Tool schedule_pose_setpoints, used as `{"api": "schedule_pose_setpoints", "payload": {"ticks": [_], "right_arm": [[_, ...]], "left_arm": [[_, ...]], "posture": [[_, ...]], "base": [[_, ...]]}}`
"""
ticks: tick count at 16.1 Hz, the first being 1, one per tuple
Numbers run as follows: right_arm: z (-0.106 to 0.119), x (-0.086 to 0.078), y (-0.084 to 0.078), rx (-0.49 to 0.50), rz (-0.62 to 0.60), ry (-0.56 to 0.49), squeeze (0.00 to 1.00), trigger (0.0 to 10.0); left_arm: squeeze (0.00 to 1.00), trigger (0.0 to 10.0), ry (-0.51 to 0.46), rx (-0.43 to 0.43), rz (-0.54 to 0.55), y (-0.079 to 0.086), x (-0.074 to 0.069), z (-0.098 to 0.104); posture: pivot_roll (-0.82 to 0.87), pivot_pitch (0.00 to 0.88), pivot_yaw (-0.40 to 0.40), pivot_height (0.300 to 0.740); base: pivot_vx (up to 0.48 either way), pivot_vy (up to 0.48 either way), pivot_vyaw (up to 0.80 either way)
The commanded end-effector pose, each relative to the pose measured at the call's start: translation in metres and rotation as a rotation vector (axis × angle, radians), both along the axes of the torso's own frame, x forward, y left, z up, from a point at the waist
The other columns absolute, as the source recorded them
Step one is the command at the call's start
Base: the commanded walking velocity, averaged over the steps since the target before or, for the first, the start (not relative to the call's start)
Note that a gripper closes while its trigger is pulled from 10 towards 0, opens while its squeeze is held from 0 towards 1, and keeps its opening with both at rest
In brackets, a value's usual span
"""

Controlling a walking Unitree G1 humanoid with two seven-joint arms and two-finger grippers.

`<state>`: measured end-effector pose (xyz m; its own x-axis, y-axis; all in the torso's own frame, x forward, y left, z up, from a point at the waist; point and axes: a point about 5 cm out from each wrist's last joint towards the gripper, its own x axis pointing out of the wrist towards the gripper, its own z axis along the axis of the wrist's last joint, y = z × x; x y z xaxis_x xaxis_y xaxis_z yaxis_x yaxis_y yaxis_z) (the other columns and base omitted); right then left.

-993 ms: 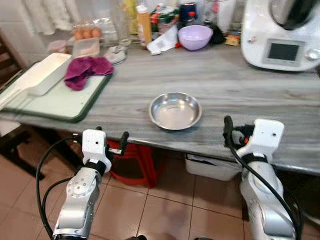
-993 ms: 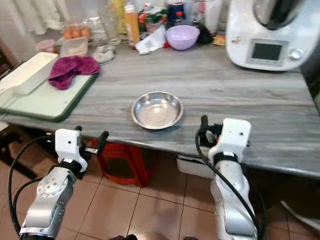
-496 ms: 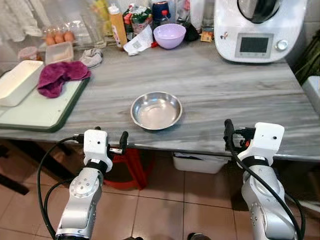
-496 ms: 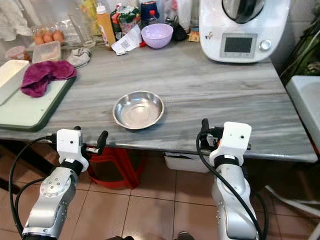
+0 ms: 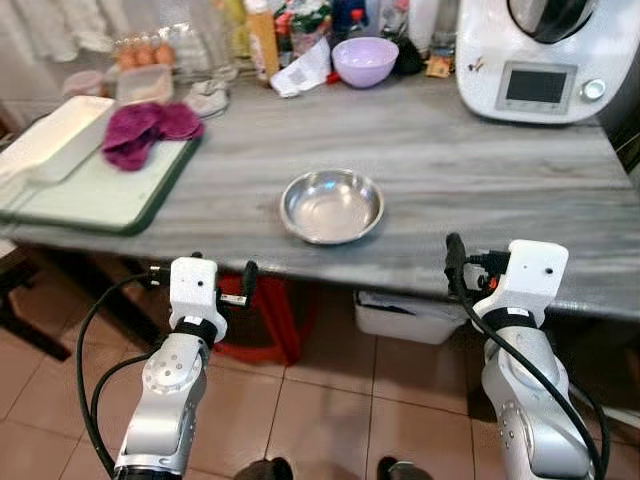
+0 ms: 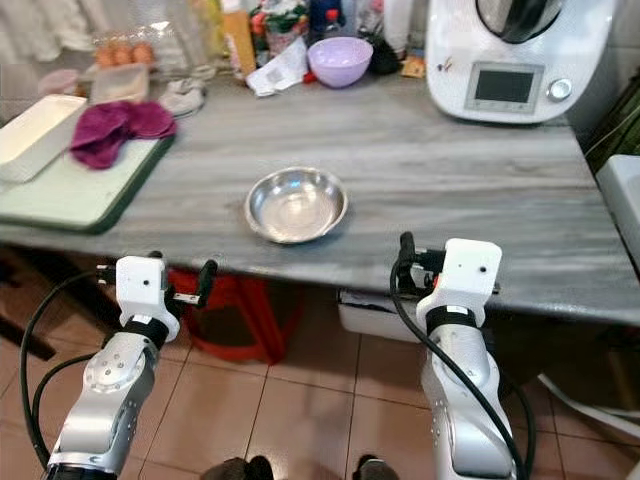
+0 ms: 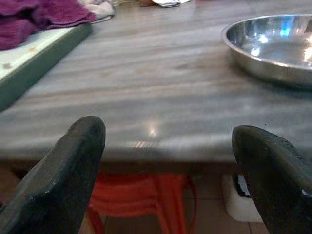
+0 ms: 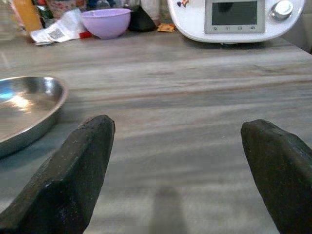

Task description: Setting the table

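A shallow steel bowl (image 5: 332, 205) sits empty on the grey wood-grain table (image 5: 470, 190), close to its near edge. Both arms are raised in front of that edge, a little above table height. My left gripper (image 5: 200, 272) is open, to the left of the bowl and short of it; in the left wrist view its fingertips (image 7: 73, 161) stand wide apart with the bowl (image 7: 273, 48) beyond one side. My right gripper (image 5: 490, 268) is open too, to the bowl's right, and its wrist view has the bowl (image 8: 24, 112) off to one side past the fingertips (image 8: 87, 165). Neither holds anything.
A green-edged tray (image 5: 100, 195) at the left carries a white container (image 5: 55, 135) and a magenta cloth (image 5: 150, 128). A purple bowl (image 5: 364, 60), bottles and a white kitchen machine (image 5: 545, 60) line the back. Under the table stand a red stool (image 5: 270, 320) and a white box (image 5: 405, 315).
The whole picture has shifted as the camera moved, and the table now sits a little further right in view. Both arms keep the same pose, fingers still apart. The bowl has not moved on the table.
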<state>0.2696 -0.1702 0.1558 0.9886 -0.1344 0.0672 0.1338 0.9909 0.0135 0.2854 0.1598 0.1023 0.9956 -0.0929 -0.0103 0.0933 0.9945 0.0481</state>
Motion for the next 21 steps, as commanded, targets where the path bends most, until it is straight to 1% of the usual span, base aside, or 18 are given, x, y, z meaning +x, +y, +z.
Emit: {"api": "schedule_pose_setpoints", "payload": {"ticks": [1, 3, 5, 6, 7, 9, 12, 14, 15, 16, 17, 18, 19, 20, 21], "right_arm": [[0.0033, -0.0009, 0.0016, 0.005, 0.013, -0.005, 0.00, 10.0], [0.0033, 0.0001, 0.0042, 0.050, 0.035, -0.004, 0.00, 10.0], [0.0038, 0.0003, 0.0047, 0.041, 0.036, -0.002, 0.00, 10.0], [-0.0003, 0.0012, 0.0027, 0.042, 0.015, 0.038, 0.00, 10.0], [-0.0021, 0.0019, 0.0021, 0.049, 0.011, 0.049, 0.00, 10.0], [0.0014, 0.0020, 0.0055, 0.028, 0.049, 0.021, 0.00, 10.0], [0.0020, -0.0001, 0.0046, 0.066, 0.049, 0.011, 0.00, 10.0], [0.0012, 0.0003, 0.0061, 0.057, 0.054, 0.019, 0.00, 10.0], [-0.0007, 0.0013, 0.0066, -0.017, 0.030, 0.033, 0.00, 10.0], [-0.0018, 0.0016, 0.0061, -0.051, 0.017, 0.031, 0.00, 10.0], [-0.0020, 0.0014, 0.0057, -0.064, 0.016, 0.024, 0.00, 10.0], [-0.0028, 0.0012, 0.0063, -0.062, 0.030, 0.019, 0.00, 10.0], [-0.0028, 0.0012, 0.0063, -0.062, 0.030, 0.019, 0.00, 10.0], [-0.0042, 0.0002, 0.0065, -0.047, 0.041, 0.030, 0.00, 10.0], [-0.0051, -0.0003, 0.0065, -0.033, 0.046, 0.039, 0.00, 10.0]], "left_arm": [[0.00, 10.0, 0.012, 0.010, 0.011, 0.0038, -0.0014, -0.0011], [0.00, 10.0, 0.015, 0.013, 0.008, 0.0037, -0.0018, -0.0018], [0.00, 10.0, 0.020, 0.015, 0.006, 0.0043, -0.0019, -0.0034], [0.00, 10.0, 0.021, 0.016, 0.007, 0.0044, -0.0024, -0.0038], [0.00, 10.0, 0.021, 0.018, 0.007, 0.0042, -0.0027, -0.0039], [0.00, 10.0, 0.023, 0.018, 0.003, 0.0038, -0.0026, -0.0042], [0.00, 10.0, 0.024, 0.020, -0.002, 0.0029, -0.0035, -0.0049], [0.00, 10.0, 0.024, 0.020, -0.005, 0.0027, -0.0040, -0.0052], [0.00, 10.0, 0.022, 0.023, -0.014, 0.0024, -0.0041, -0.0052], [0.00, 10.0, 0.011, 0.019, -0.037, 0.0015, -0.0041, -0.0039], [0.00, 10.0, 0.004, 0.004, -0.054, 0.0012, -0.0042, -0.0028], [0.00, 10.0, -0.011, -0.019, -0.087, 0.0005, -0.0048, -0.0004], [0.00, 10.0, -0.011, -0.019, -0.087, 0.0005, -0.0048, -0.0004], [0.00, 10.0, -0.016, -0.042, -0.125, -0.0011, -0.0062, 0.0013], [0.00, 10.0, -0.016, -0.045, -0.135, -0.0017, -0.0065, 0.0016]], "posture": [[-0.21, 0.114, 0.087, 0.740], [-0.21, 0.116, 0.086, 0.740], [-0.21, 0.118, 0.084, 0.740], [-0.21, 0.119, 0.084, 0.740], [-0.21, 0.120, 0.083, 0.740], [-0.21, 0.120, 0.083, 0.740], [-0.21, 0.119, 0.083, 0.740], [-0.21, 0.120, 0.083, 0.740], [-0.21, 0.122, 0.084, 0.740], [-0.21, 0.123, 0.086, 0.740], [-0.21, 0.124, 0.087, 0.740], [-0.21, 0.124, 0.088, 0.740], [-0.21, 0.124, 0.088, 0.740], [-0.21, 0.125, 0.090, 0.740], [-0.21, 0.125, 0.090, 0.740]], "base": [[-0.326, 0.000, 0.00], [-0.328, 0.000, 0.00], [-0.326, 0.000, 0.00], [-0.330, 0.000, 0.00], [-0.326, 0.000, 0.00], [-0.328, 0.000, 0.00], [-0.329, 0.000, 0.00], [-0.328, 0.000, 0.00], [-0.322, 0.000, 0.00], [0.000, 0.000, 0.00], [0.000, 0.000, 0.00], [0.000, 0.000, 0.00], [0.000, 0.000, 0.00], [0.000, 0.000, 0.00], [0.000, 0.000, 0.00]]}}
